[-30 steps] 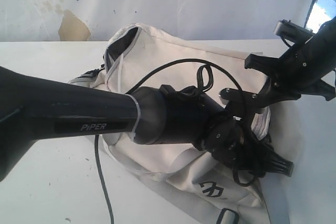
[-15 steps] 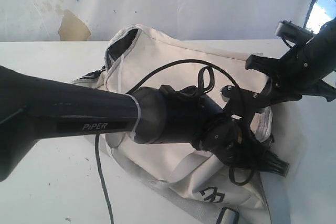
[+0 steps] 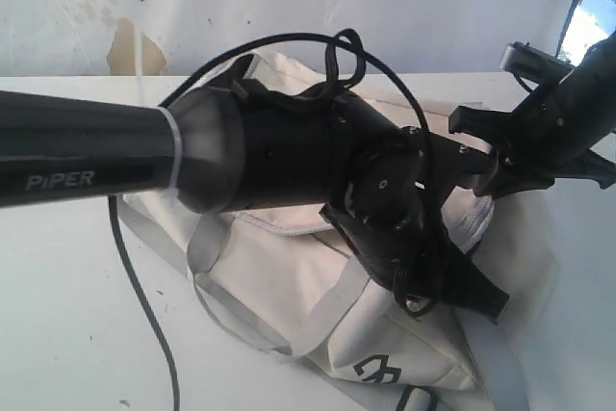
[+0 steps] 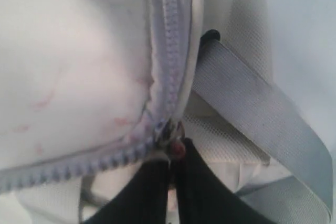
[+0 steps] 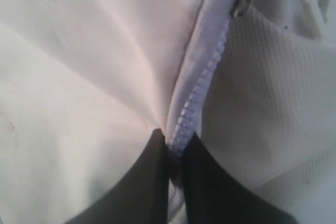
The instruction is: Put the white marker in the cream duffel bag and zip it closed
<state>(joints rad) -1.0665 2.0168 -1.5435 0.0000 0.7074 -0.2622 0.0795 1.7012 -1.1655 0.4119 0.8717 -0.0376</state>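
The cream duffel bag (image 3: 289,267) lies on the white table, largely covered by my left arm. My left gripper (image 3: 486,297) sits low at the bag's right end. In the left wrist view that gripper (image 4: 171,153) is shut on the metal zipper pull (image 4: 169,132), where the grey zipper (image 4: 170,51) bends. My right gripper (image 3: 478,168) is at the bag's right side behind the left arm. In the right wrist view it (image 5: 176,139) is shut on the zipper tape (image 5: 202,95) at the bag's edge. The white marker is not in view.
Grey webbing handles (image 3: 318,320) hang over the bag's near side, and a wide grey strap (image 4: 252,103) crosses beside the zipper. A black cable (image 3: 144,305) trails over the table (image 3: 67,334). A white wall backs the scene.
My left arm has swung up and across the bag, hiding its open back end. The left gripper has shifted a little to the left. The right gripper has held its place.
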